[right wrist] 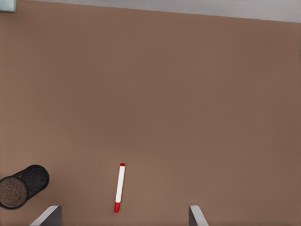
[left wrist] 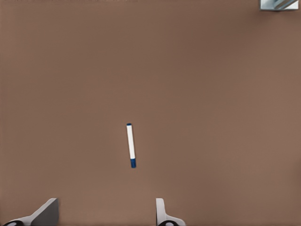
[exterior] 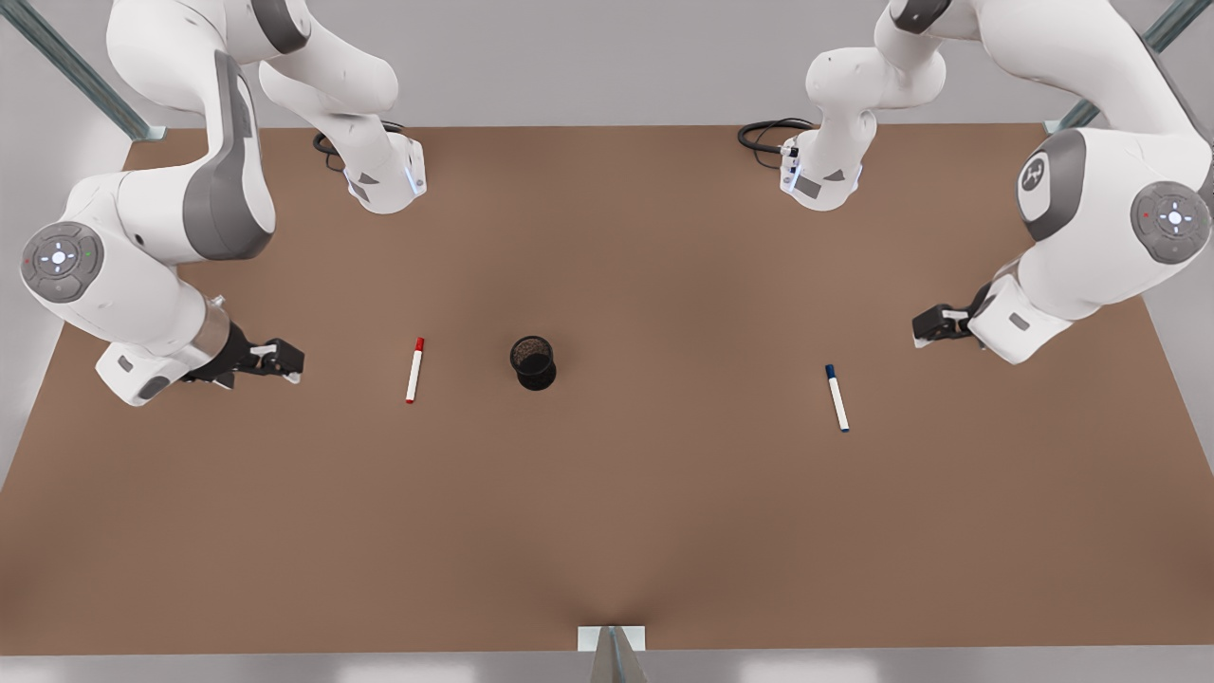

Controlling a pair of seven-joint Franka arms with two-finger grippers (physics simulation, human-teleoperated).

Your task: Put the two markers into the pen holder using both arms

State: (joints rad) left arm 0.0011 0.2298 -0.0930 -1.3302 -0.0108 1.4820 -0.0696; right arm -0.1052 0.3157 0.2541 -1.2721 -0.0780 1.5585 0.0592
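— So where did things stand?

— I had both grippers spread wide, holding nothing: left gripper (exterior: 918, 332) near the blue marker (exterior: 836, 397), right gripper (exterior: 289, 363) near the red marker (exterior: 414, 370). Holder (exterior: 533, 362) stood between them, upright.

— Advice?

— I'd have dropped squarely across each barrel's middle.

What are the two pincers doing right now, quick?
Left pincer: open, empty, near the blue marker.
Right pincer: open, empty, near the red marker.
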